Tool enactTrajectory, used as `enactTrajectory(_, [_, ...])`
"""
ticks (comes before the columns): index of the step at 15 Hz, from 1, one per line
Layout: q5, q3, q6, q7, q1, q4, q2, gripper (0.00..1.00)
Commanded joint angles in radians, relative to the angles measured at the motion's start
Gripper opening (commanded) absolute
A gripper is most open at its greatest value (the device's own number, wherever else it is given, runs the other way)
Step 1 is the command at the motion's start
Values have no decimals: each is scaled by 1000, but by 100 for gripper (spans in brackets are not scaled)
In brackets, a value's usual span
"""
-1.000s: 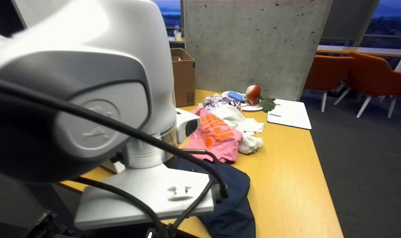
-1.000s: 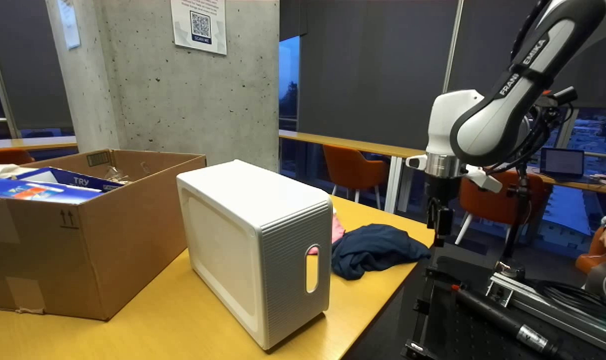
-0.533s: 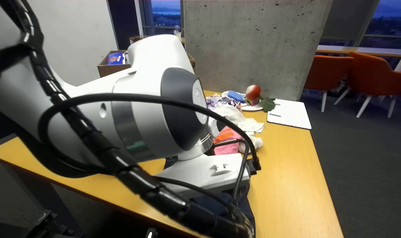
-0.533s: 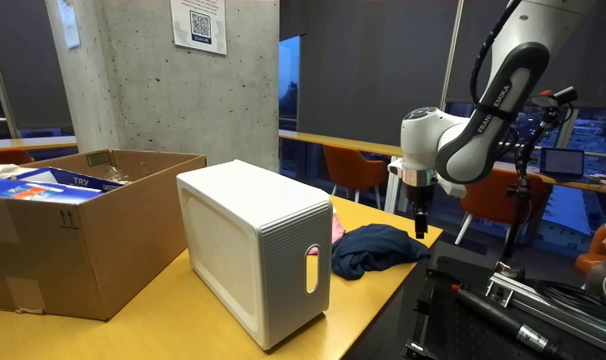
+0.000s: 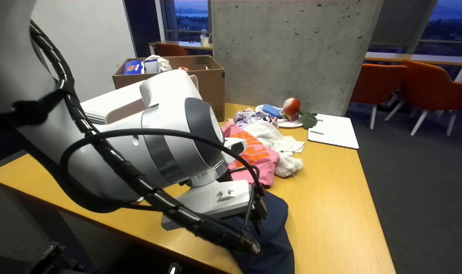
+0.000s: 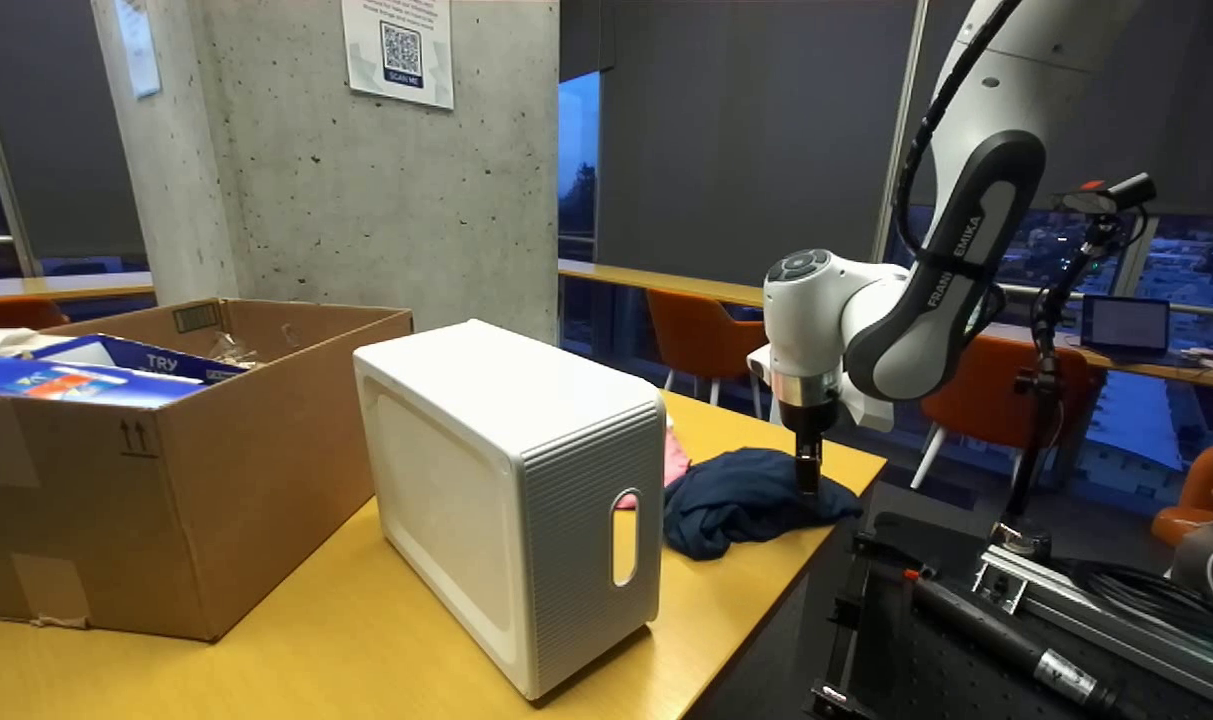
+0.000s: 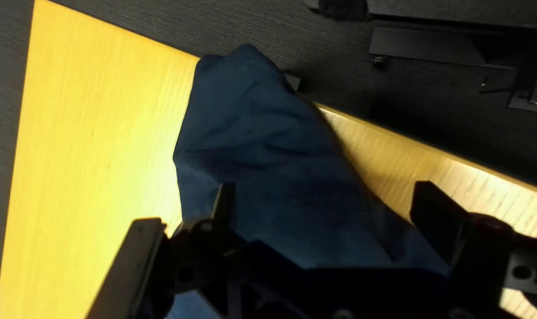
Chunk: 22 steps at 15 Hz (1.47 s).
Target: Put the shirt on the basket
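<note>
Nearest to where I'm standing is the big white arm (image 5: pixel 173 140), and below it the gripper (image 7: pixel 326 195) hangs nose-down, its fingers spread well apart, navy cloth showing between them; whether they touch it, I can't tell. That cloth is the shirt (image 6: pixel 731 505), lying rumpled on the wooden table (image 5: pixel 333 205). Its long axis runs from beside the pink garment (image 5: pixel 258 167) toward the black platform (image 6: pixel 926 660), and the narrower end points that way, poking just over the table's edge. White cloths (image 5: pixel 267 131) are heaped against the pink garment. Past the arm stands the basket (image 6: pixel 506 385), its handle slot running up and down, with table and a sliver of pink showing through; what is inside I can't make out. Further along, a white plate (image 5: pixel 290 125) carries a blue block (image 5: pixel 271 110) and something round (image 5: pixel 291 105) in red and white. Near the basket, the cardboard box (image 6: pixel 286 480) holds blue packages (image 6: pixel 71 382) and crumpled white stuff (image 5: pixel 160 62). Farthest off, past the concrete pillar (image 5: pixel 291 49), a cup (image 5: pixel 204 41) with a straw sits on a counter (image 5: pixel 189 45).
</note>
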Motion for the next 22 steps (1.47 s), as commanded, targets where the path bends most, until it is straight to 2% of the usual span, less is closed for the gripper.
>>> enactTrajectory(1, [-86,-22,13,101,35,25,46,100])
enactTrajectory(8, [-293,-52,29,326,61,88,158,100])
enactTrajectory(14, [-481,-151,89,580,135,148,224,100])
enactTrajectory(15, [-503,-157,96,617,143,154,228,75])
enactTrajectory(17, [-541,-166,107,683,153,166,243,66])
enactTrajectory(18, [-560,-168,110,717,158,171,249,56])
enactTrajectory(22, [-568,-152,101,771,160,146,219,27])
